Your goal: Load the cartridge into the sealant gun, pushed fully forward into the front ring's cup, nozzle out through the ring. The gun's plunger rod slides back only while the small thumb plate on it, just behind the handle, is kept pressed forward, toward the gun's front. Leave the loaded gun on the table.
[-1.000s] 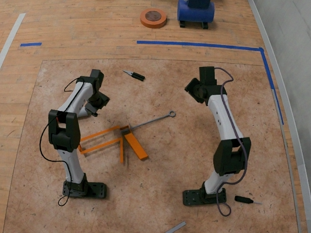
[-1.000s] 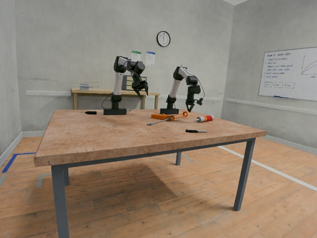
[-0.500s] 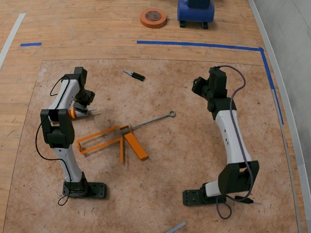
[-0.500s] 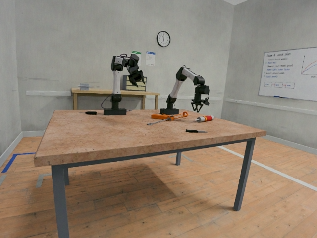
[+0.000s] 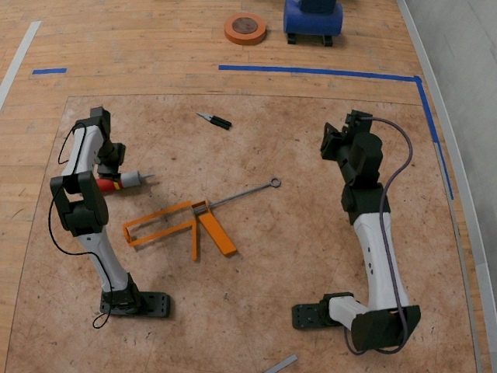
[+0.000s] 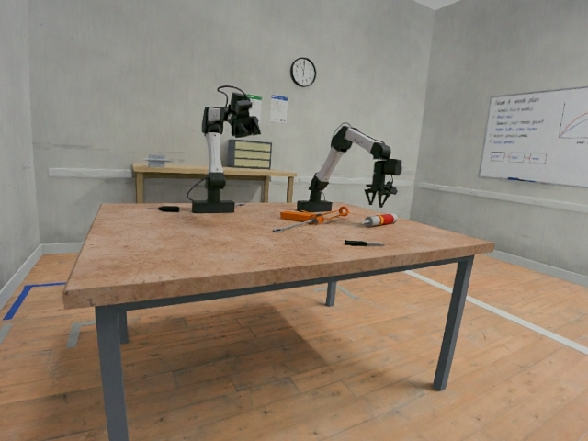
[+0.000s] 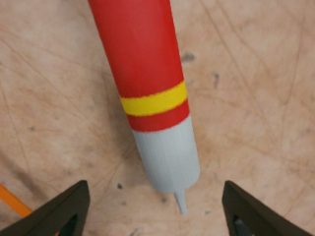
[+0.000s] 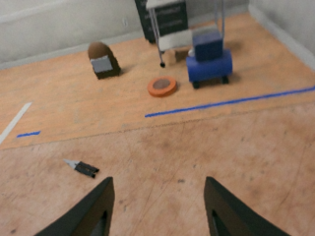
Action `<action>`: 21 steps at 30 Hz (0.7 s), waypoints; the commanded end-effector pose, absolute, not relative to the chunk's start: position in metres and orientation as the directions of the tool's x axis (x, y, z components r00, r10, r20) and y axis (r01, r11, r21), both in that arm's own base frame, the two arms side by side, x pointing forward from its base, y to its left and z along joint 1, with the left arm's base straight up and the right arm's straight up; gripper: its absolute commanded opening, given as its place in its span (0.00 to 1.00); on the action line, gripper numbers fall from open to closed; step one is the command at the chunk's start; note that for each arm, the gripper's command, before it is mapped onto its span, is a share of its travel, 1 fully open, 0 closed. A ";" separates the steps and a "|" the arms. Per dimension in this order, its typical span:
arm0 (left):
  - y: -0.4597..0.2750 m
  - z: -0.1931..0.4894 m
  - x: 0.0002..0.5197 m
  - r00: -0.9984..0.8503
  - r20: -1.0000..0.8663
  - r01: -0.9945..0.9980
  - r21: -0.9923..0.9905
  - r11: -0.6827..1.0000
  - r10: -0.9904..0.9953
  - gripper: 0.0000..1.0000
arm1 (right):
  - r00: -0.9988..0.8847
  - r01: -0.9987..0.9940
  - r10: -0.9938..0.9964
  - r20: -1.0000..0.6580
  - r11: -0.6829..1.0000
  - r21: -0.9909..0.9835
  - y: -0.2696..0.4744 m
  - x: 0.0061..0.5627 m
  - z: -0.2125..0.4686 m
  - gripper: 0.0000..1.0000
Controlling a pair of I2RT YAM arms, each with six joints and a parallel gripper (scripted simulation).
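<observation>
The red cartridge with yellow band and grey front lies on the table, nozzle pointing right in the top view. The orange sealant gun lies on its side with an empty frame, its front ring at the left in the top view. Its plunger rod sticks far out behind the handle. The thumb plate is too small to judge. My left gripper is open above the cartridge's nozzle end, not touching it. My right gripper is open, raised, far from the gun.
Pliers with black handles lie near the table's far edge in the top view. A black-handled tool lies beside the right arm's base. The left forearm passes over the cartridge's rear end in the top view.
</observation>
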State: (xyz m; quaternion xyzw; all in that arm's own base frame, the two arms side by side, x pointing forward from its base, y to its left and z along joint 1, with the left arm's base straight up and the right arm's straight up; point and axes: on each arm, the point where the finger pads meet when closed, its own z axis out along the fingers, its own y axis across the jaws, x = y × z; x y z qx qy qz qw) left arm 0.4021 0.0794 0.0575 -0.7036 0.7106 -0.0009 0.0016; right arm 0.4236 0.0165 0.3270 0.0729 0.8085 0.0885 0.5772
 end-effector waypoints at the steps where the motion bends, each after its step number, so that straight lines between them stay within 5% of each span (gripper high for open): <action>1: 0.098 0.053 0.400 0.099 0.015 -0.995 0.028 -0.098 -0.995 0.72 | -0.100 -0.022 0.103 -0.990 0.994 0.106 0.006 0.416 0.379 0.50; 12: 0.137 0.053 0.394 0.252 0.017 -0.967 0.030 -0.251 -0.968 0.72 | 0.068 0.017 -0.051 -0.996 0.999 -0.050 -0.006 0.378 0.411 0.50; 21: 0.140 0.056 0.397 0.213 -0.006 -0.977 -0.004 -0.213 -0.977 0.72 | 0.098 -0.008 -0.001 -0.995 1.000 -0.001 0.002 0.376 0.430 0.50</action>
